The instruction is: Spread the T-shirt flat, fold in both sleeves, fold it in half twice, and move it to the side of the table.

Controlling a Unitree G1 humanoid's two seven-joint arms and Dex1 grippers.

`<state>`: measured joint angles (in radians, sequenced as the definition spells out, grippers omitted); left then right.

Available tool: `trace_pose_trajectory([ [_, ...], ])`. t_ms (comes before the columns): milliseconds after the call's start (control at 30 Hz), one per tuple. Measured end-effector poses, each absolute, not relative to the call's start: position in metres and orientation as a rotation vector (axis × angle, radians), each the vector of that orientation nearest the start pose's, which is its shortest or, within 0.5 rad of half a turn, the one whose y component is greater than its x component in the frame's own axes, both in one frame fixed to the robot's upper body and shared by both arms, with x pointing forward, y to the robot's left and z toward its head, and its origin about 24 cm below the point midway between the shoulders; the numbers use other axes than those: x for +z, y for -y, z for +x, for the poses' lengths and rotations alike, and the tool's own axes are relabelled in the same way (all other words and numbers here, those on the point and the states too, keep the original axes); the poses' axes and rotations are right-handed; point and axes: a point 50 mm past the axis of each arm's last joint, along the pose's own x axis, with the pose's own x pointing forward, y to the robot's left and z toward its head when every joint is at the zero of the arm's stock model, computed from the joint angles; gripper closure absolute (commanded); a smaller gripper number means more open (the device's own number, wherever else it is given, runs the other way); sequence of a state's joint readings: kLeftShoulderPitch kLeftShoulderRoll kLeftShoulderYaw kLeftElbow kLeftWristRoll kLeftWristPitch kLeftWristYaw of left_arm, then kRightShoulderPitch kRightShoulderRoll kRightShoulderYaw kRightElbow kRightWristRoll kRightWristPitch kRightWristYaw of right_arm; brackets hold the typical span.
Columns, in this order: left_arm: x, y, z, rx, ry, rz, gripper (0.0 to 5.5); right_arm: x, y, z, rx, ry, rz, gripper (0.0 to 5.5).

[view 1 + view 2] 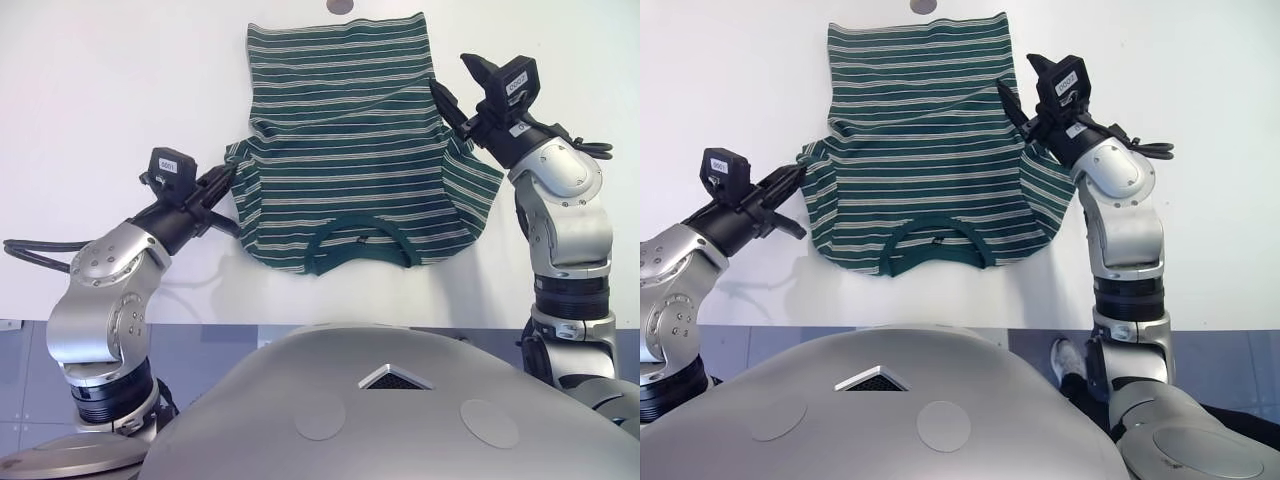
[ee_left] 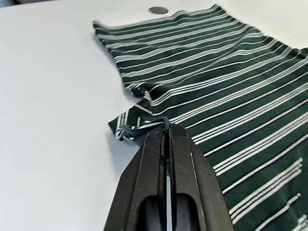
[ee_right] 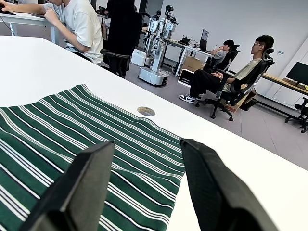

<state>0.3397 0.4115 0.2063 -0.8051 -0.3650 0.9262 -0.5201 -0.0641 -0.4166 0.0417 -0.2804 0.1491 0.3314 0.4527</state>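
T-shirt (image 1: 350, 150), dark green cotton with thin white stripes, lies on the white table (image 1: 100, 100), mostly flat. Its ribbed green collar (image 1: 365, 240) is on the robot's side and its hem on the far side. There is some bunching at the armpit just ahead of the left pincer (image 2: 166, 132).

Left pincer: closed, pinching the crumpled edge of the short left sleeve (image 2: 132, 127), with fabric caught between the tips. The shirt body spreads away in front of it.

Right pincer (image 3: 147, 144): partly open and holding nothing. It hangs above the shirt's right side, striped cloth directly beneath the gap. The right sleeve (image 1: 475, 185) lies just behind and below it, toward the robot. A small grey round disc (image 3: 146, 111) sits on the table beyond the hem, past this pincer.

Step looks like the sleeve fold-in, left side first. To do it well:
- Lift the pinched sleeve only slightly so the body doesn't drag.
- Carry it inward across the chest and lay it down flat before opening.
- Smooth the armpit crease on the way, or the later halves will fold crooked.
- Bring the right pincer back and down to the right sleeve's outer edge and take the edge only, not the body layer under it.
- Mirror the fold so both sides line up.

Risk: a thin grip may let the fabric slip mid-carry.
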Motion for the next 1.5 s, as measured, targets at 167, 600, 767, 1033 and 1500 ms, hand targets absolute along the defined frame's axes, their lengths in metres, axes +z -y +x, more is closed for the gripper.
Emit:
trace_pose_trajectory([
  [167, 0.084, -0.181, 0.15, -0.663, -0.525, 0.032, 5.48, 0.095, 0.173, 0.254, 0.535, -0.072, -0.271, 2.96],
  [600, 0.059, -0.162, 0.152, -0.698, -0.58, 0.0, 5.05, 0.092, 0.173, 0.256, 0.555, -0.091, -0.269, 2.96],
  [767, 0.065, -0.154, 0.157, -0.692, -0.548, -0.045, 4.29, 0.092, 0.173, 0.257, 0.56, -0.093, -0.273, 2.96],
  [1033, 0.106, -0.161, 0.184, -0.648, -0.282, -0.177, 3.95, 0.106, 0.194, 0.256, 0.472, -0.031, -0.232, 2.96],
  [1500, 0.117, -0.183, 0.188, -0.264, -0.054, -0.183, 3.95, 0.031, 0.228, 0.129, -0.167, -0.397, 0.286, 2.96],
])
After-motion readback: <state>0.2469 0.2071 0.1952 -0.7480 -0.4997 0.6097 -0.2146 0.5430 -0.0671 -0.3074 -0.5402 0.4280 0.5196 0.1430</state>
